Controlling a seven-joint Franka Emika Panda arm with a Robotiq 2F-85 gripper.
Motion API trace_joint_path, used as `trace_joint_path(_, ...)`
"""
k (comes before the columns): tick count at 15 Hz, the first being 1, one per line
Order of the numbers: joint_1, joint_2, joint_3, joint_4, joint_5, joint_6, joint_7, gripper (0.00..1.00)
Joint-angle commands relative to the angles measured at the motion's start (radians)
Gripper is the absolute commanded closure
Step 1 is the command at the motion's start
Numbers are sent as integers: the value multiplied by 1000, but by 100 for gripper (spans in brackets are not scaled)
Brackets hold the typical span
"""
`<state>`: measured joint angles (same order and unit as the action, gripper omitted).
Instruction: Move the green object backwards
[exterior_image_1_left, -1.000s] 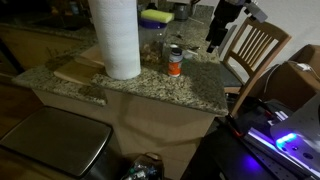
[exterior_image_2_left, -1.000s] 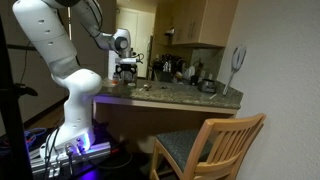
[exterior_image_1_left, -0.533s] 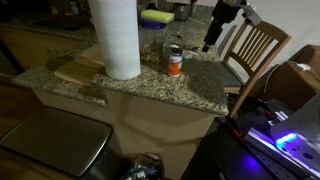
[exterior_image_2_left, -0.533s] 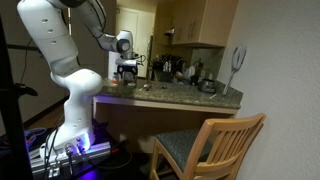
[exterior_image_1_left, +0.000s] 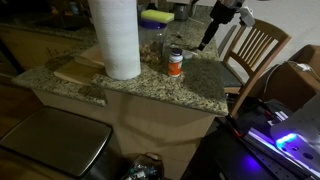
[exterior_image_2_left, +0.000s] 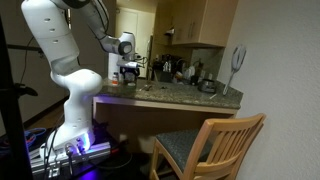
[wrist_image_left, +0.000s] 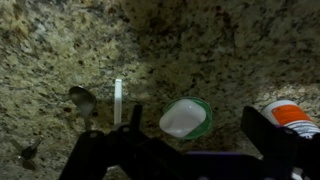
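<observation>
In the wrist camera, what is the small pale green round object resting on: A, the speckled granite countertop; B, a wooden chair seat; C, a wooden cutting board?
A: the small pale green round object lies directly on the speckled granite countertop.

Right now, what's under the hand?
The green object on the counter, an orange bottle beside it. The hand itself covers the rest from its camera.

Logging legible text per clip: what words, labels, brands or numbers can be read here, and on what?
No text is readable.
On the small orange bottle, any label is too blurred in every view.
On the green object, the paper towel roll and the granite counter, no print is visible.
</observation>
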<state>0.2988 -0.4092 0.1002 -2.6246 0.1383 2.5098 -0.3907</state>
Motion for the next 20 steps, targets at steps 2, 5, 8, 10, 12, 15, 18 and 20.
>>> trace_joint_path(2, 36, 56, -34, 30, 30, -55, -48, 0)
trace_joint_path(5, 61, 84, -44, 34, 75, -56, -98, 0)
trace_joint_path(8, 69, 112, -40, 34, 129, -5, -99, 0)
trace_joint_path(10, 66, 124, -33, 39, 155, 16, -84, 0)
trace_joint_path(12, 51, 133, -20, 39, 143, 55, -50, 0)
trace_joint_path(15, 46, 143, -15, 40, 135, 85, -3, 0)
trace_joint_path(18, 52, 118, -18, 27, 133, 62, -6, 0)
trace_joint_path(20, 35, 117, -9, 30, 95, 38, 16, 0)
